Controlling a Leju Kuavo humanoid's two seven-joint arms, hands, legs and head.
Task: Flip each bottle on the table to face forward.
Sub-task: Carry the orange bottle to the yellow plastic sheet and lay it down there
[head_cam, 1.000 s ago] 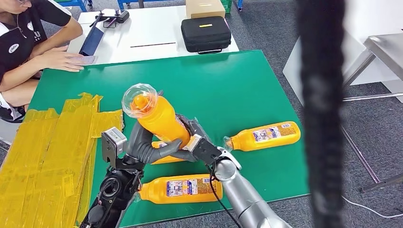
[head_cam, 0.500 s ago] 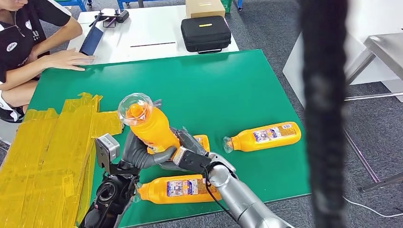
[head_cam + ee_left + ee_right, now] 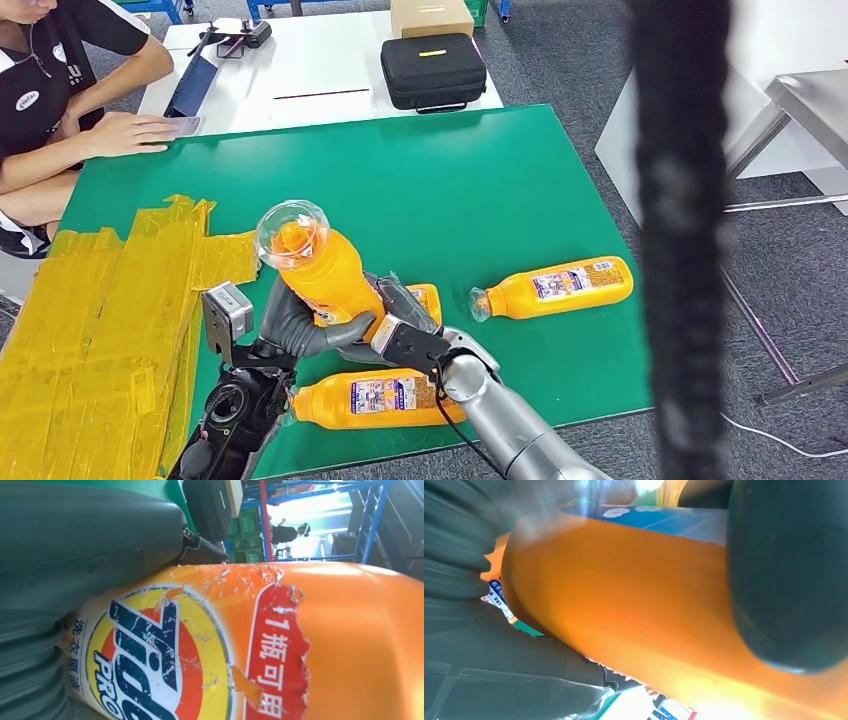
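Both hands hold one orange bottle (image 3: pixel 322 268) lifted over the near part of the green table (image 3: pixel 450 190). Its long axis is tilted, the clear cap end up and toward the far left, the base down between the hands. The left hand (image 3: pixel 300 325) wraps its body from the left, and the right hand (image 3: pixel 405 335) clasps the lower end from the right (the left wrist view shows a torn label pressed against the thumb). Four bottles in all: the held one, one (image 3: pixel 380 396) lying lengthwise at the near edge with cap to the left, one (image 3: pixel 555 285) lying to the right with cap to the left, and one (image 3: pixel 425 300) mostly hidden behind the hands
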